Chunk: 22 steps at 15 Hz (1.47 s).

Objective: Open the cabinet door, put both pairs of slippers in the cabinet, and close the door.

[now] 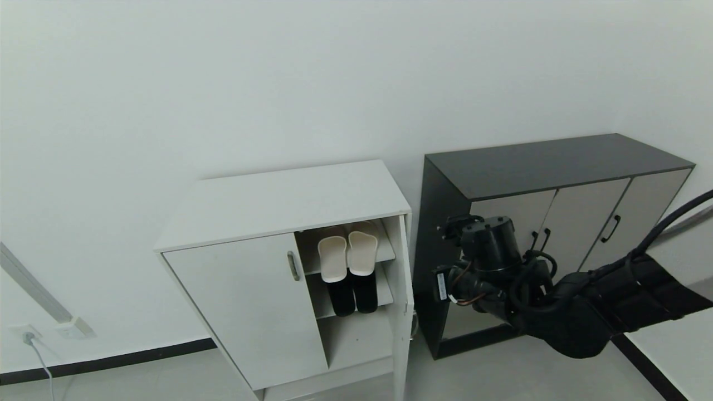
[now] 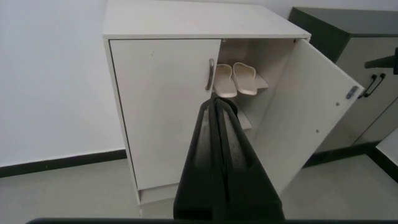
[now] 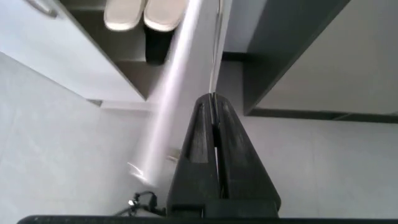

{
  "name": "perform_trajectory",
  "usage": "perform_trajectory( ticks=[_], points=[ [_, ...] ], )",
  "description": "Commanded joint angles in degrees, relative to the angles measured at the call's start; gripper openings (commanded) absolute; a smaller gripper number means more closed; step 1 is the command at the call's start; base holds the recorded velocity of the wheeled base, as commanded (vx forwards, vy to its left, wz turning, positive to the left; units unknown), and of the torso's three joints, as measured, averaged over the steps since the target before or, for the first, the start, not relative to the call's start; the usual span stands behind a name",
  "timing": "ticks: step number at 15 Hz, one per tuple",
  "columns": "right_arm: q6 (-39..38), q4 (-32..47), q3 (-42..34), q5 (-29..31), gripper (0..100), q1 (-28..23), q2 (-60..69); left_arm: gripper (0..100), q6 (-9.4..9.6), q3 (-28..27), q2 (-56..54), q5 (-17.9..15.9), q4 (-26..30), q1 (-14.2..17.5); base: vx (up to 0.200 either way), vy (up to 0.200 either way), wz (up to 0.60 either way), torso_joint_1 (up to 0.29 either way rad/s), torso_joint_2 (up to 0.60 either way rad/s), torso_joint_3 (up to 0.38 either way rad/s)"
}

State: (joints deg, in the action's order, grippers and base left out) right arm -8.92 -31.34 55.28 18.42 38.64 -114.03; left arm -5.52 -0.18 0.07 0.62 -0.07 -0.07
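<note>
Right hand and left hand both pinched together; white slippers lie front-to-back in cabinet.

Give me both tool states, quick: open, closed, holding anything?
Left tool: closed, holding nothing.
Right tool: closed, holding nothing.

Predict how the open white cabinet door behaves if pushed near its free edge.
The open white panel door probably swings as one rigid slab rather than flexing. It looks thin and flat, so likely light. Its smooth face may let the shut right gripper slide.
</note>
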Motion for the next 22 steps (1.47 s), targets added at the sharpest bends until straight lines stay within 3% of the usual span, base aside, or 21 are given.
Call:
perform_trajectory(
  ticks=[1, 7, 15, 22],
  points=[
    [0.8, -0.1, -3.3, -1.0, 0, 0.9, 4.6, 0, -0.01, 0.0, -0.1, 0.1, 0.0, 0.0, 0.0, 0.0, 0.0, 0.0, 0.0, 0.0],
    [0.9, -2.2, -4.9, -1.5, 0, 2.0, 5.0, 0, -0.01, 0.0, 0.0, 0.1, 0.0, 0.0, 0.0, 0.0, 0.0, 0.0, 0.0, 0.0],
    [1.3, -2.3, -5.1, -4.4, 0, 2.8, 5.4, 0, 0.25, 0.0, 0.0, 0.0, 0.0, 0.0, 0.0, 0.0, 0.6, 0.004, 0.0, 0.005],
    [2.7, -5.3, -10.0, -4.0, 0, 1.3, 9.4, 0, 0.25, 0.0, 0.0, 0.0, 0.0, 0.0, 0.0, 0.0, 0.0, 0.0, 0.0, 0.0]
  ],
)
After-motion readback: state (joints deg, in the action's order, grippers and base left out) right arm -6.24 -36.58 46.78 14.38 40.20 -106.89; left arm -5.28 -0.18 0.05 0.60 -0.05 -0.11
